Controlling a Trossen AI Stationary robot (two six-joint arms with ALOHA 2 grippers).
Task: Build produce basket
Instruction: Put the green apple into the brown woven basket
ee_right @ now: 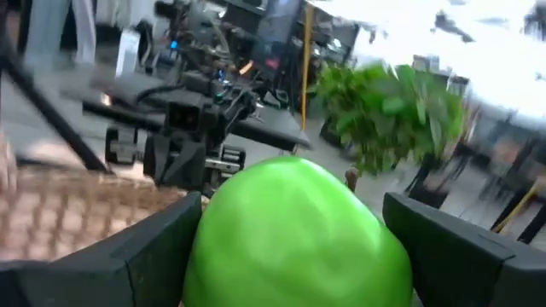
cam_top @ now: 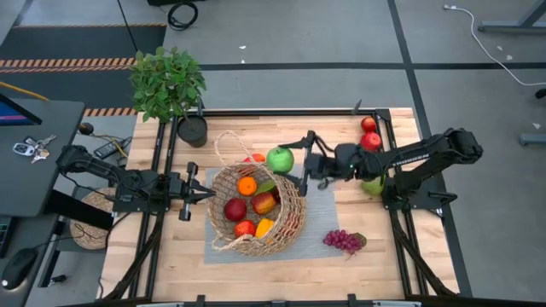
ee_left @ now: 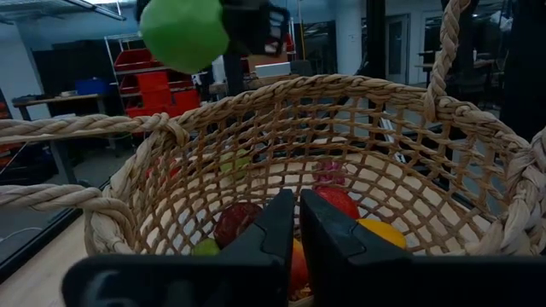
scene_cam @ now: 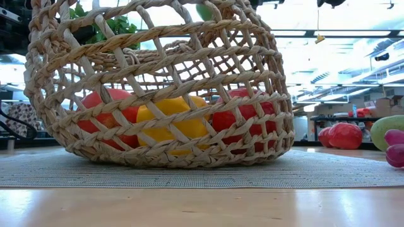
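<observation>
The tan wicker basket [cam_top: 256,205] stands on a grey mat [cam_top: 328,213] with an orange, red apples and a yellow piece inside it. My right gripper [cam_top: 292,160] is shut on a green apple [cam_top: 280,159], above the basket's far rim. The left wrist view shows that apple [ee_left: 183,32] high over the rim. My left gripper [cam_top: 205,194] is shut, and its fingers [ee_left: 277,230] point level over the basket's left rim [ee_left: 94,209] into the basket. My right gripper pinches the green apple [ee_right: 299,230] between its two fingers [ee_right: 145,247], one on each opposite side. The fingers come level from the table's right. The apple is lifted clear, above the basket's far rim. My left gripper's shut fingers lie across the basket's left rim, level, from the table's left; I cannot tell whether they touch it.
Two red apples [cam_top: 369,132] lie at the far right, and a green fruit [cam_top: 372,186] lies under my right arm. Purple grapes [cam_top: 343,241] sit at the mat's near right corner. A potted plant [cam_top: 168,81] stands at the far left. A flat woven disc [cam_top: 90,217] lies left of the table.
</observation>
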